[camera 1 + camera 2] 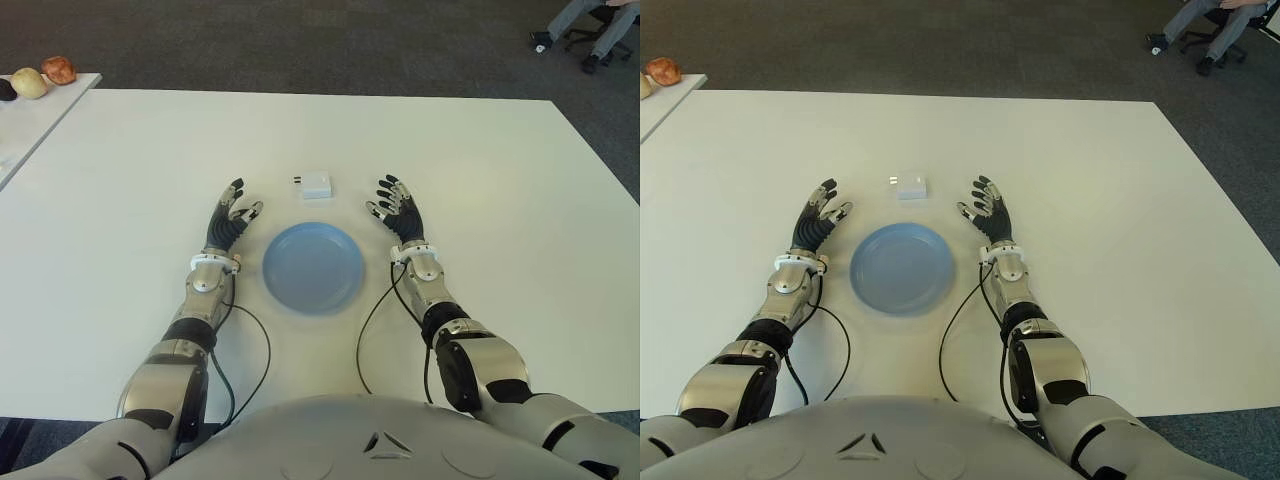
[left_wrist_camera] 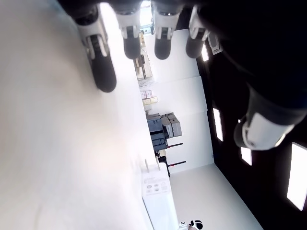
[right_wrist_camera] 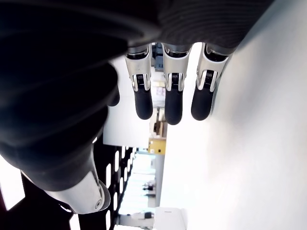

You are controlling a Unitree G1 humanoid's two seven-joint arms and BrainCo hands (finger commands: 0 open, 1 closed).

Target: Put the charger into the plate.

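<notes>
At the far left, on a separate side table [image 1: 40, 115], three small rounded items [image 1: 44, 72] were seen near its far edge. On the white tabletop [image 1: 500, 180], the left hand [image 1: 230, 217] was held just left of the blue plate [image 1: 313, 267], fingers spread apart and nothing grasped; its wrist view showed straight fingertips [image 2: 104, 75] above the bare surface. The plate was placed in the middle of the tabletop's width, nearer the near edge than the far one, and nothing was carried on it. The white charger [image 1: 316, 185] was found flat on the tabletop just beyond the plate's far rim, apart from it, between the two hands and touched by neither; its prongs were pointed toward the left edge. The right hand [image 1: 398, 211] was held just right of the plate, fingers likewise extended and apart, with nothing gripped. Beyond the far right corner, on the dark floor [image 1: 300, 40], a seated person's legs [image 1: 590, 20] were visible.
</notes>
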